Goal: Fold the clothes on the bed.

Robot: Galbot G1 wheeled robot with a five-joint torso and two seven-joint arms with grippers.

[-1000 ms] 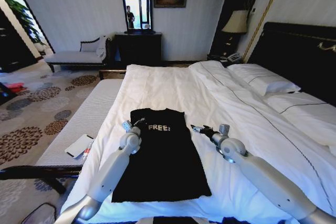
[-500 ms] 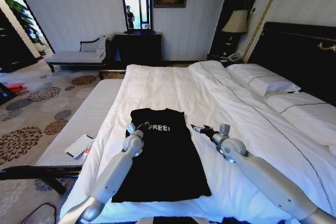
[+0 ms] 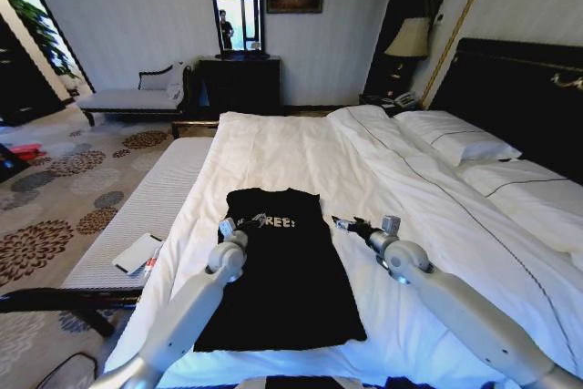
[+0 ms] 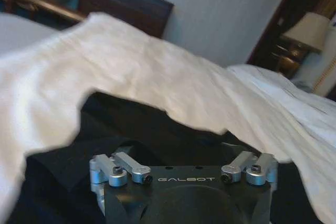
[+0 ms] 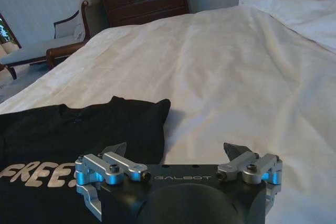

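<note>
While the left pincer [image 3: 252,220] is hovering spread wide over the black T-shirt [image 3: 282,271] and the right pincer [image 3: 341,222] is waiting open beside it, either risks pinching the white duvet [image 3: 301,148] too.

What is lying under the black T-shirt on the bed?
The black T-shirt lies flat on the white duvet of the bed. Whatever is beneath the shirt itself is covered; only duvet shows around its edges.

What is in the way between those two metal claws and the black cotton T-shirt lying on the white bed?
Nothing visible. The left gripper is already over the black cotton T-shirt, beside its white lettering. The right gripper is open over the white duvet beside the shirt's edge, with bare bedding between them.
</note>
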